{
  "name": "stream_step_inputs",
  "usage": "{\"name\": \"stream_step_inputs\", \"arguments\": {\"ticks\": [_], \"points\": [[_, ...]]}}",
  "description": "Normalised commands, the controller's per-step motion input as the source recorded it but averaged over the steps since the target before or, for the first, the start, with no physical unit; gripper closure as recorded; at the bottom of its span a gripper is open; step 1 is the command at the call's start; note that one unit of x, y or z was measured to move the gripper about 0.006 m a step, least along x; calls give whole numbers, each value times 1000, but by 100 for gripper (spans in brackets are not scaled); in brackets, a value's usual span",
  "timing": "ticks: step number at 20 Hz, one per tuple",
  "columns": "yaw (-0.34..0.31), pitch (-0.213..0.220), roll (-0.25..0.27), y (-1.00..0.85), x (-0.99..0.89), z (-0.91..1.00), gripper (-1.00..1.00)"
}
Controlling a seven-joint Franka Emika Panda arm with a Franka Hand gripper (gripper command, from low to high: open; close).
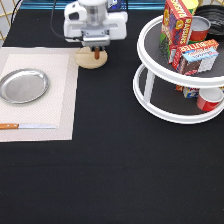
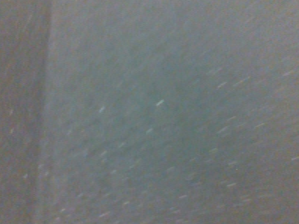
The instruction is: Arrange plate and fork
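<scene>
The plate (image 1: 23, 86) lies flat at the exterior view's left, on a pale woven placemat (image 1: 62, 100) that covers that side of the black desk (image 1: 115, 170). It is round, shiny silver metal with a raised rim. I judge it stiff, light and slippery, so the rim is the sensible place to take hold. Just below it, near the mat's lower edge, lies a knife (image 1: 27, 126) with a wooden handle and a flat blade, apart from the plate.

Further right, just off the mat's top corner, a round tan wooden coaster (image 1: 90, 59) sits on the desk. The end effector (image 1: 96, 50) hangs directly over it. A short brown stub (image 1: 96, 53) shows beneath it against the coaster. That may be the fork's wooden handle, but I cannot be sure; the end effector is pinching it. If it is the fork, I judge it small, rigid and light, best taken by the handle.

At the right stands a white two-tier round rack (image 1: 150, 107) with dark shelves, carrying cardboard boxes (image 1: 192, 55) and cans (image 1: 209, 100).

The wrist view shows only a pale, finely textured surface (image 2: 176, 110) with a darker band along one side.
</scene>
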Motion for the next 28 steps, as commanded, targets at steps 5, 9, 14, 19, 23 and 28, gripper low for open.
{"name": "stream_step_inputs", "arguments": {"ticks": [5, 9, 14, 19, 23, 28], "points": [[-39, 0, 88, -747, 36, 329, 100], [-54, 19, 83, -712, 14, 226, 100], [-63, 56, 66, -734, -1, 144, 100], [-59, 98, 77, -748, -37, 61, 100], [-90, 77, 68, -686, -51, 2, 100], [-160, 29, 50, -514, -27, 0, 100]]}}
